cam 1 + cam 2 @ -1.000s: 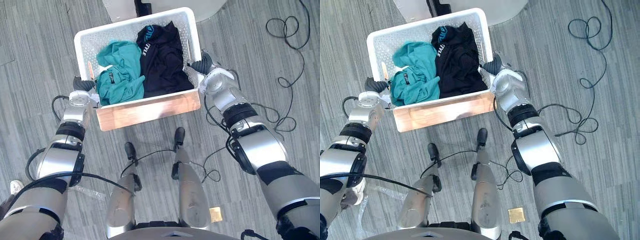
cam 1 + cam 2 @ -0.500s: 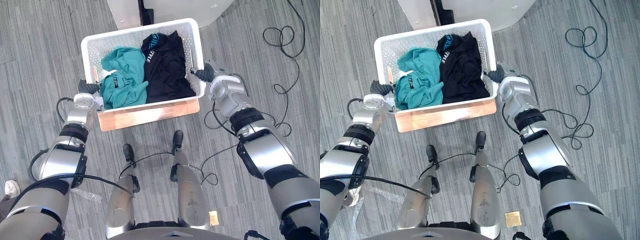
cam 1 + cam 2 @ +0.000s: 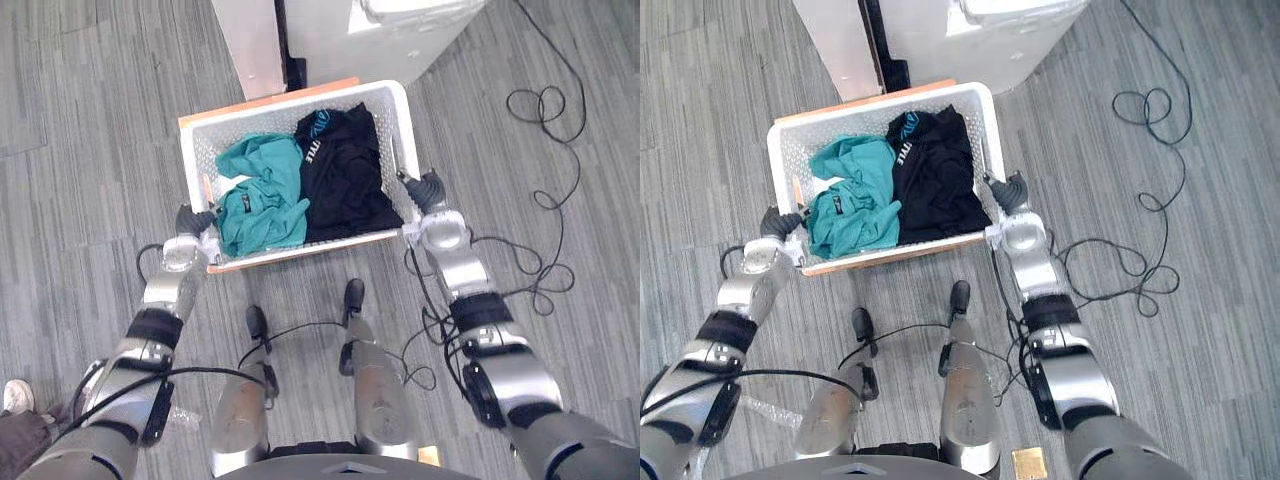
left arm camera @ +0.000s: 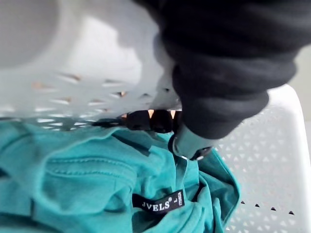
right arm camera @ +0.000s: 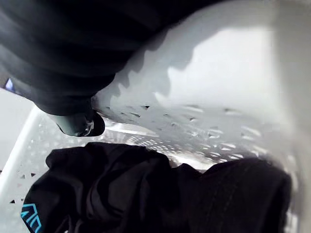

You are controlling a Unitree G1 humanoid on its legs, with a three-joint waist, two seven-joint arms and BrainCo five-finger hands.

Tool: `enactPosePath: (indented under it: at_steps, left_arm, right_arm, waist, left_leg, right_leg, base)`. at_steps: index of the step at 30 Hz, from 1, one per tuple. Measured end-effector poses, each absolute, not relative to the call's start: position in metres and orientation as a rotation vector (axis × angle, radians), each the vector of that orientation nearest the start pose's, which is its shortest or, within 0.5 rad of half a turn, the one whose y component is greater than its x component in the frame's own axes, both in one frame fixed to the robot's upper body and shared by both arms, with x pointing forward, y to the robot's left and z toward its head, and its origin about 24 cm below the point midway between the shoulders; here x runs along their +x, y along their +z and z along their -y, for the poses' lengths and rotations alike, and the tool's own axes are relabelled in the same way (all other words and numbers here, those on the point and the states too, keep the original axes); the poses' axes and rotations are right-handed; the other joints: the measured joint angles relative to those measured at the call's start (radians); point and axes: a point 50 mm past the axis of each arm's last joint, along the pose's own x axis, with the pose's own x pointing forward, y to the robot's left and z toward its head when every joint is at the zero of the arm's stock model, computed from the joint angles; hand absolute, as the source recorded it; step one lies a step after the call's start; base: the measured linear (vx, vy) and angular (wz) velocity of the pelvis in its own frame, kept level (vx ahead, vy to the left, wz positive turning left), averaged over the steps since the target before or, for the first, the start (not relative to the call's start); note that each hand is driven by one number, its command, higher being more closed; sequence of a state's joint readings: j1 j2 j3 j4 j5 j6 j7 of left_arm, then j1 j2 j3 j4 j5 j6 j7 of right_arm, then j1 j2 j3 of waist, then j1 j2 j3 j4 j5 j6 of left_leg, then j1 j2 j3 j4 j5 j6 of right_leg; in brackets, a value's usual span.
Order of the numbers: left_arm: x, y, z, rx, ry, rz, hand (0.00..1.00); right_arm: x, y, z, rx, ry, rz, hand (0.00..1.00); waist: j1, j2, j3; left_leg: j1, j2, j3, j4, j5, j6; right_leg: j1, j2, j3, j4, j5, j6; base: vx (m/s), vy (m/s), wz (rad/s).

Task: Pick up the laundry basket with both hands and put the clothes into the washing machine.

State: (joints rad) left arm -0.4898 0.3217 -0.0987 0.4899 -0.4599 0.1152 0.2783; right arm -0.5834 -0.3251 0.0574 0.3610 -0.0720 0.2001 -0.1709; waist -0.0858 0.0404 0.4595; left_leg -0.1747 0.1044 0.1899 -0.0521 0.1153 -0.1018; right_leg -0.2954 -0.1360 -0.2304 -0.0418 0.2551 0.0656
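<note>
I hold the white perforated plastic laundry basket [image 3: 412, 140] between both arms, long axis crosswise. The left robot hand [image 3: 192, 222] hooks its near-left rim. The right robot hand [image 3: 430, 190] clamps the right wall, thumb inside. A teal garment [image 3: 262, 195] and a black garment [image 3: 345, 170] lie within. The white washing machine [image 3: 390, 35] stands just ahead.

laundry basket [image 3: 196, 160]: white, perforated
left garment [image 3: 262, 195]: teal, black label
right garment [image 3: 350, 180]: black, teal lettering
washing machine [image 3: 400, 35]: white
floor [image 3: 80, 150]: grey, streaked

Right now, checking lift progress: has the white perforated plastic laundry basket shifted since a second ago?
Yes: the basket came toward the robot; the wooden stand beneath now shows past its far rim.
</note>
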Motion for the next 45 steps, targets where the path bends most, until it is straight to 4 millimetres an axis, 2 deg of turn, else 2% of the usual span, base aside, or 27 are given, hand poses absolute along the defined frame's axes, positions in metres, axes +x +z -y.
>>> enactPosePath:
  at_steps: [1, 3, 6, 8, 12, 18, 22, 24, 25, 28, 30, 32, 33, 34, 35, 36, 37, 38, 39, 40, 42, 43, 44, 45]
  left_arm:
    - [0.33, 0.058, -0.2, -0.083, 0.211, -0.152, 1.0]
    - [0.317, 0.046, -0.201, -0.094, 0.216, -0.174, 1.0]
    - [0.288, 0.013, -0.2, -0.137, 0.233, -0.269, 1.0]
    - [0.26, -0.014, -0.199, -0.16, 0.223, -0.357, 1.0]
    - [0.226, -0.039, -0.197, -0.184, 0.222, -0.447, 1.0]
    - [0.202, -0.056, -0.194, -0.228, 0.234, -0.513, 1.0]
    - [0.19, -0.064, -0.188, -0.256, 0.242, -0.551, 1.0]
    - [0.182, -0.069, -0.186, -0.275, 0.25, -0.574, 1.0]
    - [0.175, -0.073, -0.187, -0.289, 0.269, -0.592, 1.0]
    - [0.159, -0.082, -0.184, -0.322, 0.296, -0.637, 1.0]
    - [0.155, -0.085, -0.179, -0.341, 0.297, -0.657, 1.0]
    - [0.154, -0.085, -0.178, -0.347, 0.296, -0.657, 1.0]
    - [0.153, -0.084, -0.187, -0.331, 0.306, -0.652, 1.0]
    - [0.153, -0.084, -0.189, -0.331, 0.309, -0.651, 1.0]
    - [0.145, -0.088, -0.187, -0.353, 0.329, -0.671, 1.0]
    - [0.137, -0.091, -0.186, -0.363, 0.338, -0.693, 1.0]
    - [0.135, -0.092, -0.184, -0.367, 0.332, -0.697, 1.0]
    - [0.135, -0.092, -0.184, -0.371, 0.325, -0.697, 1.0]
    - [0.135, -0.091, -0.185, -0.37, 0.328, -0.691, 1.0]
    - [0.136, -0.091, -0.186, -0.369, 0.329, -0.688, 1.0]
    - [0.142, -0.088, -0.185, -0.371, 0.321, -0.667, 1.0]
    - [0.144, -0.087, -0.187, -0.366, 0.324, -0.665, 1.0]
    - [0.14, -0.088, -0.189, -0.356, 0.326, -0.675, 1.0]
    - [0.138, -0.088, -0.19, -0.351, 0.327, -0.68, 1.0]
  right_arm:
    - [0.348, 0.121, 0.19, -0.39, -0.156, 0.067, 1.0]
    - [0.34, 0.112, 0.188, -0.351, -0.144, 0.055, 1.0]
    - [0.322, 0.088, 0.187, -0.294, -0.109, -0.005, 1.0]
    - [0.304, 0.066, 0.193, -0.275, -0.093, -0.071, 1.0]
    - [0.278, 0.046, 0.198, -0.261, -0.063, -0.129, 1.0]
    - [0.266, 0.032, 0.2, -0.255, -0.041, -0.171, 1.0]
    - [0.257, 0.024, 0.204, -0.26, -0.047, -0.204, 1.0]
    - [0.252, 0.019, 0.206, -0.268, -0.038, -0.225, 1.0]
    - [0.248, 0.015, 0.206, -0.266, -0.029, -0.241, 1.0]
    - [0.24, 0.006, 0.207, -0.266, -0.025, -0.278, 1.0]
    - [0.236, 0.004, 0.211, -0.279, -0.032, -0.291, 1.0]
    - [0.237, 0.004, 0.21, -0.271, -0.037, -0.289, 1.0]
    - [0.236, 0.002, 0.205, -0.25, -0.031, -0.291, 1.0]
    - [0.237, 0.001, 0.204, -0.243, -0.032, -0.291, 1.0]
    - [0.236, -0.001, 0.202, -0.235, -0.028, -0.296, 1.0]
    - [0.231, -0.004, 0.203, -0.238, -0.028, -0.31, 1.0]
    - [0.229, -0.006, 0.204, -0.239, -0.031, -0.317, 1.0]
    - [0.227, -0.008, 0.205, -0.238, -0.038, -0.326, 1.0]
    - [0.227, -0.006, 0.204, -0.236, -0.038, -0.319, 1.0]
    - [0.229, -0.005, 0.204, -0.236, -0.037, -0.312, 1.0]
    - [0.232, -0.002, 0.205, -0.235, -0.046, -0.298, 1.0]
    - [0.232, -0.003, 0.203, -0.221, -0.052, -0.302, 1.0]
    - [0.228, -0.007, 0.202, -0.207, -0.058, -0.314, 1.0]
    - [0.226, -0.009, 0.202, -0.202, -0.059, -0.324, 1.0]
  waist:
    - [-0.002, 0.0, 0.0]
    - [-0.002, -0.002, -0.016]
    - [-0.003, -0.003, -0.051]
    - [-0.001, -0.003, -0.102]
    - [0.003, -0.004, -0.186]
    - [0.005, -0.005, -0.256]
    - [0.005, -0.003, -0.279]
    - [0.008, -0.002, -0.28]
    - [0.01, 0.001, -0.282]
    - [0.02, 0.02, -0.282]
    - [0.02, 0.042, -0.281]
    - [0.031, 0.066, -0.275]
    - [0.03, 0.058, -0.278]
    - [0.032, 0.054, -0.276]
    - [0.043, 0.063, -0.275]
    - [0.045, 0.084, -0.288]
    - [0.04, 0.092, -0.294]
    - [0.024, 0.103, -0.303]
    - [0.017, 0.102, -0.311]
    - [0.015, 0.103, -0.313]
    - [0.015, 0.085, -0.301]
    - [0.023, 0.058, -0.284]
    - [0.017, 0.026, -0.279]
    - [0.017, 0.01, -0.284]
  left_leg:
    - [0.019, 0.0, 0.001, 0.0, -0.006, 0.0]
    - [0.03, 0.0, 0.003, 0.002, -0.012, 0.0]
    - [0.067, 0.001, 0.006, 0.003, -0.028, 0.0]
    - [0.093, 0.001, 0.009, 0.004, -0.041, -0.001]
    - [0.127, 0.002, 0.014, 0.02, -0.076, -0.001]
    - [0.19, 0.013, 0.034, 0.034, -0.11, -0.003]
    - [0.202, 0.024, 0.034, 0.037, -0.115, -0.009]
    - [0.202, 0.036, 0.033, 0.072, -0.136, -0.013]
    - [0.184, 0.051, 0.03, 0.135, -0.169, -0.015]
    - [0.127, 0.087, 0.007, 0.291, -0.226, 0.003]
    - [0.077, 0.097, -0.036, 0.373, -0.218, 0.003]
    - [0.019, 0.122, -0.035, 0.448, -0.19, 0.016]
    - [0.039, 0.106, -0.038, 0.397, -0.162, 0.003]
    - [0.035, 0.1, -0.035, 0.457, -0.193, 0.004]
    - [0.044, 0.097, -0.025, 0.655, -0.283, 0.01]
    - [0.099, 0.069, -0.03, 0.725, -0.318, -0.012]
    - [0.13, 0.052, -0.041, 0.728, -0.334, -0.027]
    - [0.182, 0.018, -0.075, 0.671, -0.364, -0.029]
    - [0.217, -0.004, -0.114, 0.556, -0.405, -0.007]
    - [0.228, -0.014, -0.137, 0.505, -0.424, 0.004]
    - [0.265, -0.037, -0.164, 0.345, -0.481, 0.054]
    - [0.272, -0.057, -0.156, 0.345, -0.474, 0.063]
    - [0.274, -0.079, -0.146, 0.35, -0.468, 0.079]
    - [0.275, -0.09, -0.133, 0.351, -0.466, 0.082]
  right_leg:
    - [0.018, 0.0, 0.002, 0.0, -0.007, 0.008]
    - [0.026, 0.001, 0.006, 0.0, -0.01, 0.009]
    - [0.061, 0.004, 0.01, 0.0, -0.021, 0.012]
    - [0.089, 0.005, 0.011, -0.003, -0.028, 0.012]
    - [0.132, 0.005, 0.016, -0.018, -0.037, 0.02]
    - [0.2, 0.015, 0.033, -0.038, -0.044, 0.023]
    - [0.22, 0.025, 0.031, -0.038, -0.051, 0.019]
    - [0.235, 0.033, 0.03, -0.038, -0.058, 0.015]
    - [0.247, 0.041, 0.027, -0.038, -0.069, 0.014]
    - [0.27, 0.065, 0.012, -0.03, -0.085, -0.001]
    - [0.261, 0.067, -0.023, 0.011, -0.104, -0.009]
    - [0.228, 0.076, -0.044, 0.084, -0.153, -0.029]
    - [0.211, 0.06, -0.037, 0.084, -0.162, -0.051]
    - [0.209, 0.054, -0.043, 0.088, -0.159, -0.057]
    - [0.217, 0.059, -0.035, 0.086, -0.142, -0.078]
    - [0.226, 0.069, -0.024, 0.073, -0.131, -0.085]
    - [0.225, 0.074, -0.024, 0.073, -0.129, -0.086]
    - [0.209, 0.082, -0.024, 0.076, -0.126, -0.085]
    - [0.171, 0.087, -0.018, 0.09, -0.114, -0.08]
    - [0.15, 0.089, -0.014, 0.095, -0.105, -0.072]
    - [0.079, 0.092, 0.016, 0.111, -0.071, -0.025]
    - [0.08, 0.083, 0.039, 0.108, -0.059, -0.013]
    - [0.086, 0.079, 0.08, 0.088, -0.036, 0.009]
    - [0.085, 0.074, 0.096, 0.081, -0.025, 0.01]
  base:
    - [0.06, 0.03, -0.06]
    - [0.05, 0.021, -0.08]
    - [0.07, 0.026, -0.05]
    - [0.11, 0.039, -0.04]
    - [0.09, 0.032, -0.05]
    - [0.05, 0.001, -0.11]
    - [0.01, -0.009, -0.01]
    - [0.0, 0.0, 0.0]
    - [0.0, 0.0, 0.0]
    - [0.0, -0.022, 0.11]
    - [-0.06, -0.055, 0.48]
    - [-0.15, -0.086, 0.47]
    - [-0.17, -0.065, 0.36]
    - [-0.18, -0.054, 0.11]
    - [-0.14, 0.001, -0.25]
    - [-0.13, -0.005, -0.31]
    - [-0.1, 0.046, -0.05]
    - [-0.15, 0.077, 0.02]
    - [-0.17, 0.079, -0.04]
    - [-0.24, 0.076, -0.26]
    - [-0.32, 0.065, -0.4]
    - [-0.36, 0.048, -0.49]
    - [-0.29, 0.043, -0.46]
    - [-0.38, 0.079, -0.54]
